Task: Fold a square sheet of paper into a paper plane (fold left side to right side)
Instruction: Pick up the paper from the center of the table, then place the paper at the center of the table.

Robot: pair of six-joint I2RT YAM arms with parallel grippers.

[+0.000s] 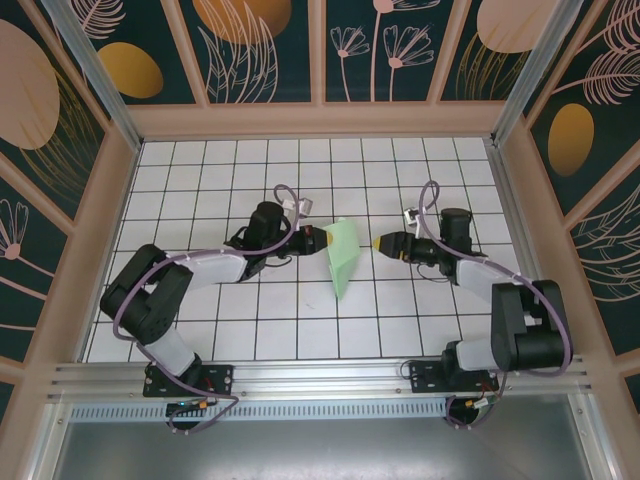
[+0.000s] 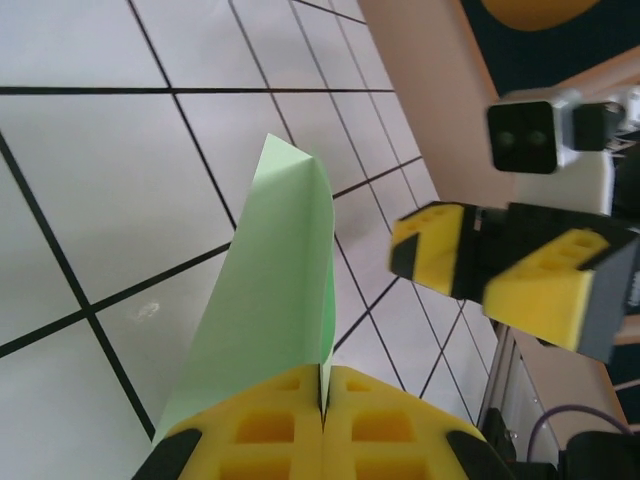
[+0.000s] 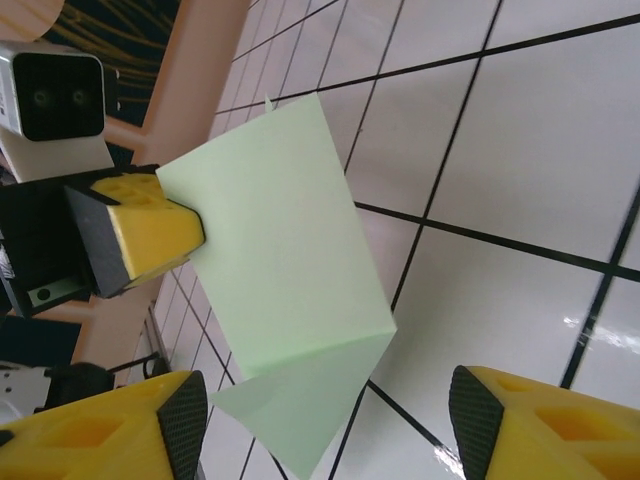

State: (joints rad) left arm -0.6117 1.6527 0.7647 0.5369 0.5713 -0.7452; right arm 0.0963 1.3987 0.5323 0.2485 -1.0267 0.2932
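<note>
left gripper (image 2: pixel 323 385): jaws clamped on the pale green paper sheet (image 2: pixel 270 300)
right gripper (image 3: pixel 325 420): jaws apart, beside it
sheet: folded, tip perhaps on the counter (image 1: pixel 200 300)

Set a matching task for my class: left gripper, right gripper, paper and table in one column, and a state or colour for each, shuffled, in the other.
Column one:
1. left gripper
2. right gripper
3. paper
4. table

Column two:
A. pale green
B. open
C. white with a black grid
D. shut on the paper

Pairs: 1-D, 2-B, 3-A, 4-C
</note>
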